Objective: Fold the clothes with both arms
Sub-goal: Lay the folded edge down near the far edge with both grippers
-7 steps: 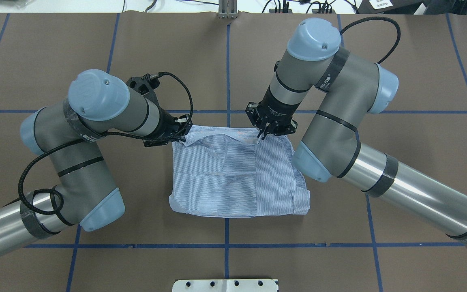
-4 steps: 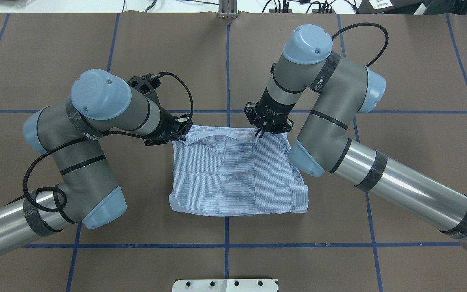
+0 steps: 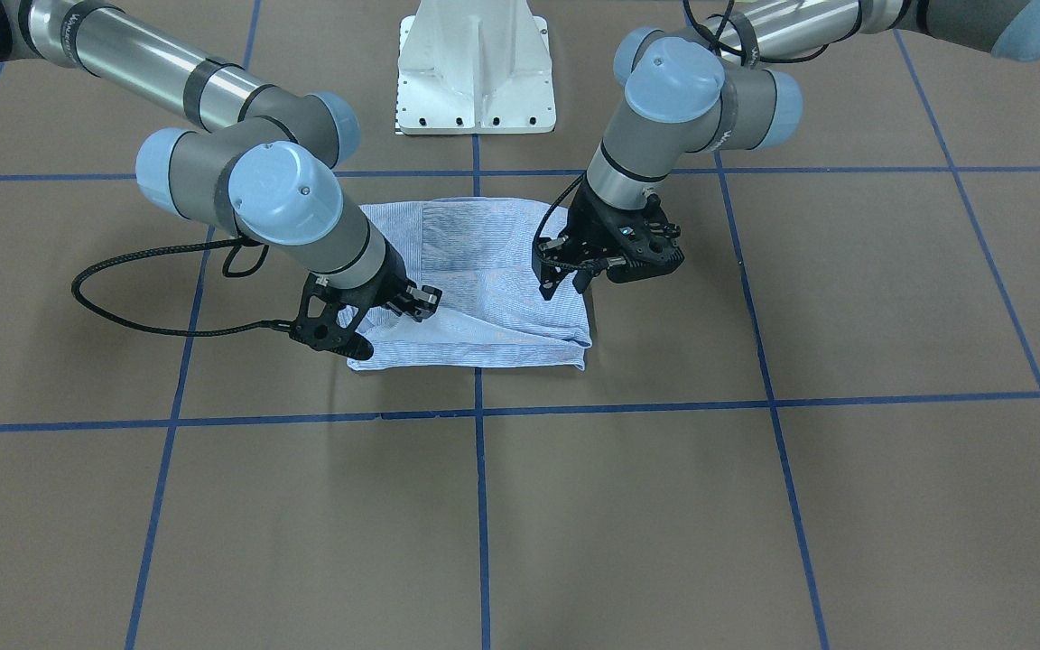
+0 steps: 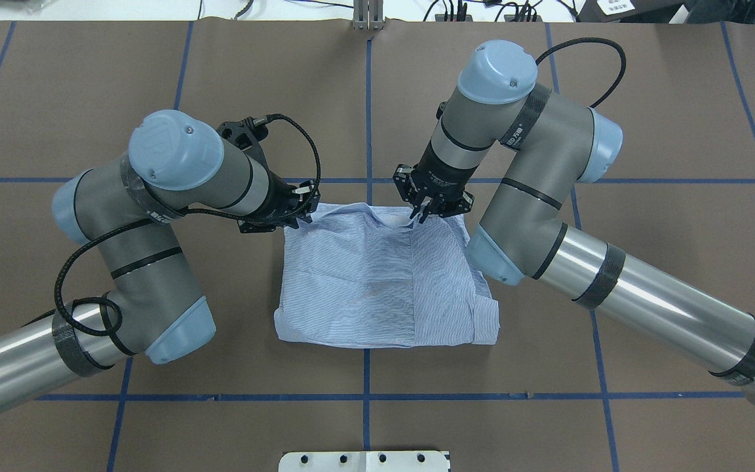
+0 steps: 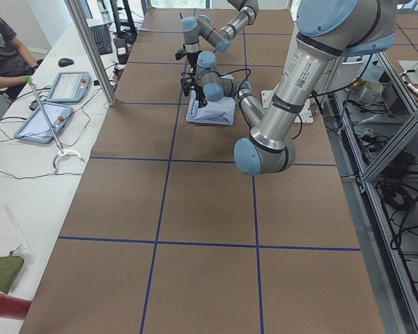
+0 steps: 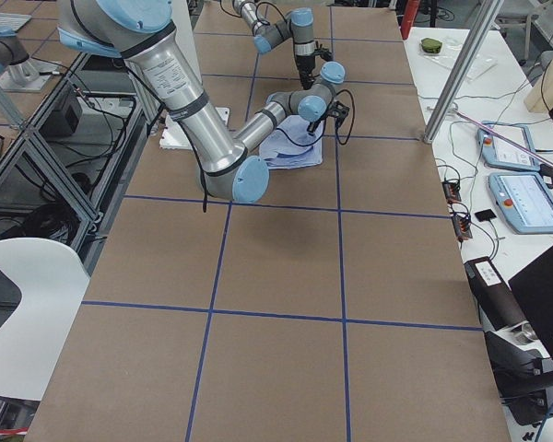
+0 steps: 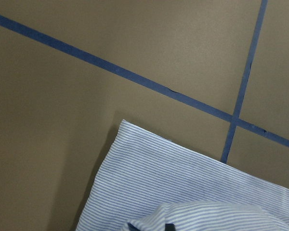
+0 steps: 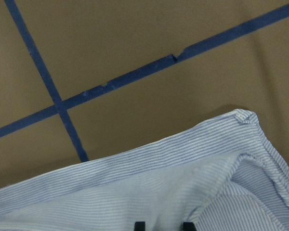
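Note:
The blue-and-white striped shirt [image 4: 364,288] lies folded into a rough square at the table's middle, and it also shows in the front view [image 3: 484,253]. My left gripper [image 4: 300,219] is opening at the shirt's far left corner; in the front view it [image 3: 561,284] is on the right. My right gripper [image 4: 419,215] is starting to open at the far edge, right of its middle, and also shows in the front view [image 3: 421,305]. The far edge bulges up between the two grippers. Both wrist views show striped cloth [image 7: 183,187] [image 8: 135,192] bunched at the fingertips.
The brown table carries a grid of blue tape lines [image 4: 369,98]. The white pedestal base [image 3: 475,81] stands on the robot's side. A side bench holds tablets [image 5: 49,104], an operator [image 5: 3,49] sits there, and a metal post [image 5: 90,49] stands at the table's far edge.
My left gripper has moved right and a little away from the robot, and my right gripper has shifted slightly left. The shirt's far edge between them has bunched and risen.

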Available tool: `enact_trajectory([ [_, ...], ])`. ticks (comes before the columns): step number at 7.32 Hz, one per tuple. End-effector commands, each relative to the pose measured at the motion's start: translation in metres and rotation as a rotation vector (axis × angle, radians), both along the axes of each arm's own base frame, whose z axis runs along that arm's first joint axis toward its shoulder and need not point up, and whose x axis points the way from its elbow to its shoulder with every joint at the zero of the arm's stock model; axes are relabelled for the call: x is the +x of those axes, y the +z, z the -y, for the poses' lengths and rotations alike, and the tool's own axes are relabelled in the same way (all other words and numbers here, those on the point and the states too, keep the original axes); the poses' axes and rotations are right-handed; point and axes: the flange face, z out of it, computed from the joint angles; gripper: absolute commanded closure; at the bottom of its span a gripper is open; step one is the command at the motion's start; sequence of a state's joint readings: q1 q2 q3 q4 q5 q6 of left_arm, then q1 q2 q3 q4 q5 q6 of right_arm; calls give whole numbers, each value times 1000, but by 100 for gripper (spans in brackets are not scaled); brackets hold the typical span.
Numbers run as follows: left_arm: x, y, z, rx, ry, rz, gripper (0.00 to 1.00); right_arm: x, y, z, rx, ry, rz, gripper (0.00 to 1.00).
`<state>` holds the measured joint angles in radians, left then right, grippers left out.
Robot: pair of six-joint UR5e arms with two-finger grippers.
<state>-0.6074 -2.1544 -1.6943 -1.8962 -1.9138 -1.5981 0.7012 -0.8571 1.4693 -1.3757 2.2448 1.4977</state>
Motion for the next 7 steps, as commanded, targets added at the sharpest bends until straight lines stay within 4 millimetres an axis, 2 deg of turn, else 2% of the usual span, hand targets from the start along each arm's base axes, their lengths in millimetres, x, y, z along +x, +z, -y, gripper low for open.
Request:
enact_trajectory([
  [1, -20, 2, 17, 2, -35, 5, 1, 15, -5, 9, 29, -2, 23, 0],
  [2, -40, 10, 23, 1, -56, 14, 1, 21, -21, -1, 63, -5, 57, 0],
  [4, -65, 10, 12, 53, -15, 79, 1, 20, -38, -15, 120, 16, 67, 0],
  [6, -77, -4, 3, 67, -2, 90, 1, -43, -23, -70, 258, -12, -12, 0],
  [7, -78, -1, 3, 63, -3, 95, 1, -52, -19, -69, 331, -35, -38, 0],
])
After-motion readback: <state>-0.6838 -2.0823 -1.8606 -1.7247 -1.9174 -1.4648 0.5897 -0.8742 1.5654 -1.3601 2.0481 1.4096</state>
